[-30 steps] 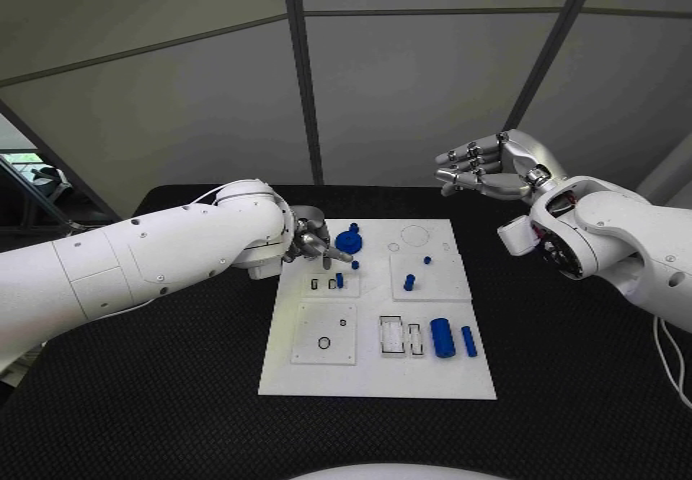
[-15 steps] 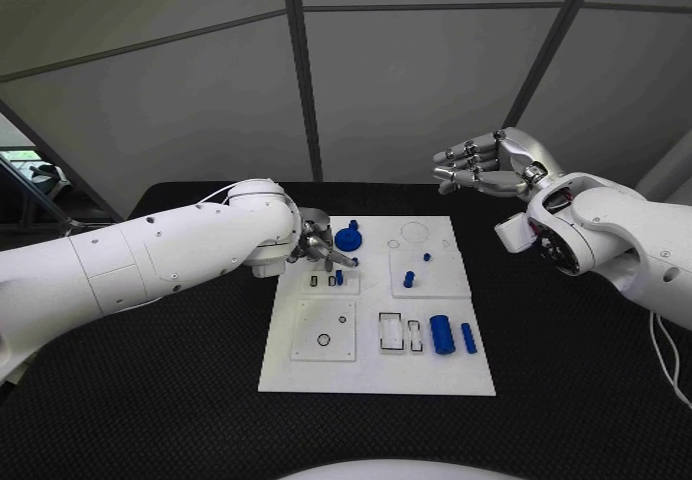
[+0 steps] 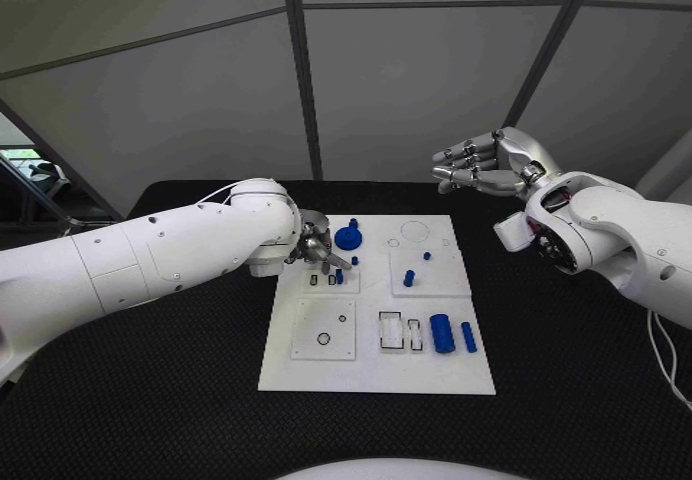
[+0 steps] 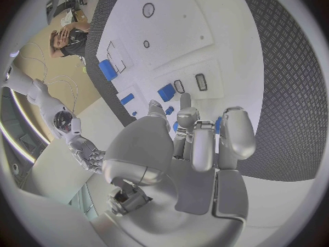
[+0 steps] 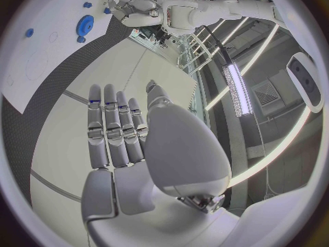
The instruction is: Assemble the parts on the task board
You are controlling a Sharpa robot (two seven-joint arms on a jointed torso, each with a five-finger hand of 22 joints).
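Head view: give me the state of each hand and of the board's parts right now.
left hand: low over the board's far left corner, fingers curled at a small blue part; whether it holds it is unclear.
right hand: raised off the table, open, holding nothing.
blue gear: on the task board.
blue cylinder: lying flat.

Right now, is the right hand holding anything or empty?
Empty. The right hand is raised behind the white board, fingers straight and apart, nothing between them.

Black table (image 3: 159, 380), textured mat surface, diamond-grid pattern visible close up (image 4: 288, 82). Grey panelled wall (image 3: 418, 90) behind, dark seams crossing. Long ceiling light strip (image 5: 236, 85) overhead.
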